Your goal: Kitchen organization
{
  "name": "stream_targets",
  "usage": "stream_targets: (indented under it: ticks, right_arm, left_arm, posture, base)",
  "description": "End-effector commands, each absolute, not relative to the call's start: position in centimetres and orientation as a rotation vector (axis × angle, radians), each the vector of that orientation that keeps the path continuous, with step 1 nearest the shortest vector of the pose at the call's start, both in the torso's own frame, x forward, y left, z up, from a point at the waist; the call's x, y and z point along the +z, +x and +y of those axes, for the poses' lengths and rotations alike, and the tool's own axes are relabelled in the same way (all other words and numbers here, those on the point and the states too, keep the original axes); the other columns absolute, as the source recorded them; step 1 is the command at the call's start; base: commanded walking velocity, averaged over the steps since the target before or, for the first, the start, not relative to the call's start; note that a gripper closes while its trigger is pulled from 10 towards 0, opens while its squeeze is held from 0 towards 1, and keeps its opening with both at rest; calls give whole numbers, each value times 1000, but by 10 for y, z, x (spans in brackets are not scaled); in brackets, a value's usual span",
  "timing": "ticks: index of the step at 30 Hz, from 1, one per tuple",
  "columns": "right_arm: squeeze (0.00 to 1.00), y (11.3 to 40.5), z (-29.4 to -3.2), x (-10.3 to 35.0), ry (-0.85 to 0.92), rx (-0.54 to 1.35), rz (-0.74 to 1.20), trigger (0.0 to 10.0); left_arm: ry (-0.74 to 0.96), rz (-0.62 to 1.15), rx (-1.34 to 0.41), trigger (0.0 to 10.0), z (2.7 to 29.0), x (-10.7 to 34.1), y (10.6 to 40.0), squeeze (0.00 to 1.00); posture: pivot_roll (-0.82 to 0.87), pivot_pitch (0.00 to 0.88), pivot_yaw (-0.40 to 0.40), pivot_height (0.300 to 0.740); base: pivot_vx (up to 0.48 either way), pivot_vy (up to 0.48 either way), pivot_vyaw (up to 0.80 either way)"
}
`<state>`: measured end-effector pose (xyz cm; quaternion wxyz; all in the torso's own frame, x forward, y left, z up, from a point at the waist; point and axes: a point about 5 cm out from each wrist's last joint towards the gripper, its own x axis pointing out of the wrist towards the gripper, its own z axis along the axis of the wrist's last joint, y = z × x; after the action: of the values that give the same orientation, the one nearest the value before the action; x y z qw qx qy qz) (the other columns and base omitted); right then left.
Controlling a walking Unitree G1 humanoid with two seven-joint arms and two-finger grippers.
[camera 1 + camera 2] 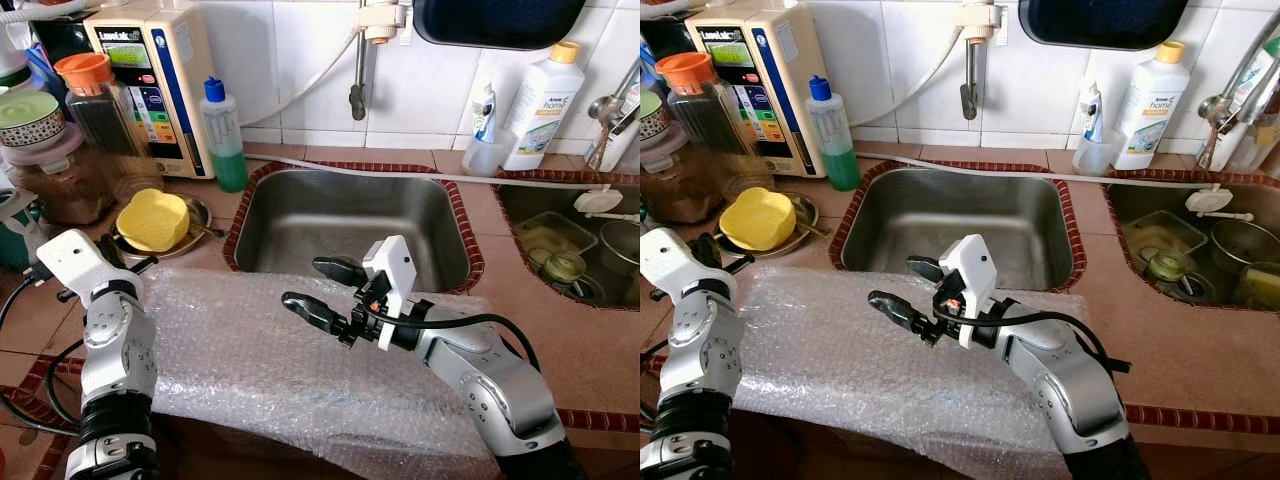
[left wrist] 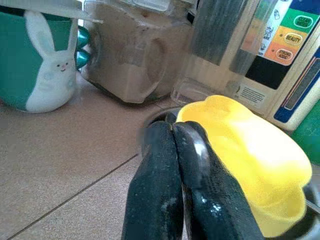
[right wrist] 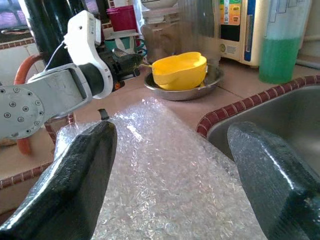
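- Where the tiled counter runs under the wall, a steel sink is sunk into it, its basin bare; a second sink to the right holds a clear plastic tub and some pots.
- A sheet of bubble wrap lies spread on the counter in front of the first sink, one edge reaching the sink's rim.
- A beige water machine stands against the wall at the left, with a bottle of green liquid just beside it.
- A white bottle with an orange cap stands on the ledge between the two sinks.
- Jars crowd the far left: one with an orange lid holds something dark, another a brown powder.
- A yellow bowl sits in a shallow metal dish, near the wrap's left corner.
- The right gripper hovers over the wrap, fingers spread wide with nothing between them.
- The left gripper points at the yellow bowl, fingers pressed together, holding nothing.
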<state>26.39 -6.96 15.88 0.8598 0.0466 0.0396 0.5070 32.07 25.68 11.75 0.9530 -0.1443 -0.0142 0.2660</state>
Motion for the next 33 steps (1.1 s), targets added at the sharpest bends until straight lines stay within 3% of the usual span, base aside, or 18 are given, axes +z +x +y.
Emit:
stream_targets:
  ticks: [1,11,25,33]
  right_arm:
    - [0,265,-68,161,87,1073,71,10000]
    - [0,266,-68,162,77,1064,68,10000]
    - [0,271,-71,163,66,1052,62,10000]
    - [0,273,-72,163,60,1048,60,10000]
  left_arm:
    - [-283,11,553,0,261,112,318,0]
    - [-258,44,502,0,255,112,315,0]
    - [39,-256,415,0,246,169,314,0]
    - [73,-280,414,0,245,175,313,0]
  posture:
    - [45,0,55,740]
    - [45,0,59,740]
    - [51,0,50,740]
    - [48,0,48,740]
  base:
    - [0,0,0]
    - [0,0,0]
    - [0,0,0]
    - [0,0,0]
